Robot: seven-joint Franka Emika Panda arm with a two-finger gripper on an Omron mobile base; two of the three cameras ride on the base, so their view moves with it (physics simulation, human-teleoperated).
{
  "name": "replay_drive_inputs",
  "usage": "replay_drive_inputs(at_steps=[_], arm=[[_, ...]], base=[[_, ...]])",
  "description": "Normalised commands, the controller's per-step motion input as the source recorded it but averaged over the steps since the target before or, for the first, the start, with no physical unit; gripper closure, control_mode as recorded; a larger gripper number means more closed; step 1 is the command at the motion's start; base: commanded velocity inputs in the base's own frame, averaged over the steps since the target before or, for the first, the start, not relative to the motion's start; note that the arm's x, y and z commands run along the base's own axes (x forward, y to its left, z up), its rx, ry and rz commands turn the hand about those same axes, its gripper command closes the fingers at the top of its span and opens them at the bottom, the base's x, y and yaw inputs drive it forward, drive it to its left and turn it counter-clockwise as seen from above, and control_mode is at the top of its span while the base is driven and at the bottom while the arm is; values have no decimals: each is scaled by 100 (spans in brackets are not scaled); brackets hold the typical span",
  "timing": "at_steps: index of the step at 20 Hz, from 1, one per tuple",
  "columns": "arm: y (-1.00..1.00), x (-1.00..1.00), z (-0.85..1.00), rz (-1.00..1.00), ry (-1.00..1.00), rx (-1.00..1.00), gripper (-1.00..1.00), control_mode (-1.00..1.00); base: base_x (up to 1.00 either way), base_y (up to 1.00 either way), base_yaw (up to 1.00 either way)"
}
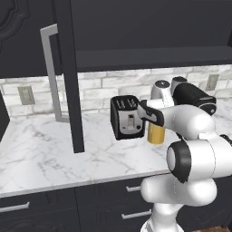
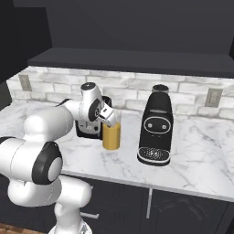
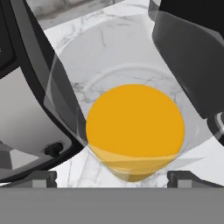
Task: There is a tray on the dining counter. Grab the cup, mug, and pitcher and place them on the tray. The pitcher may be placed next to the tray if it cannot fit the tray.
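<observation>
The pitcher [image 2: 111, 136] is a clear glass vessel holding orange juice. It stands on the marble worktop between a toaster and a coffee machine, and it also shows as a yellow column [image 1: 156, 134] behind my forearm. My gripper [image 2: 109, 117] hangs just over its rim, open with nothing between the fingers. The hand view looks straight down into the pitcher [image 3: 134, 127], with my gripper [image 3: 116, 178] spread wide on either side of its mouth. The tray, the dining counter, the cup and the mug are out of view.
A black toaster [image 1: 125, 117] stands just left of the pitcher and a black coffee machine [image 2: 156, 126] just right of it. An open dark cabinet door [image 1: 69, 77] with a grey handle hangs over the worktop's left part. A white brick wall [image 2: 192, 93] backs the worktop.
</observation>
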Motion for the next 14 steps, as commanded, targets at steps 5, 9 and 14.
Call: replay_drive_inputs(at_steps=[5,9,14], arm=[[0,0,0,0,0,0,-100,-100],[0,0,0,0,0,0,-100,-100],[0,0,0,0,0,0,100,-100]], base=[[0,0,0],[0,0,0],[0,0,0]])
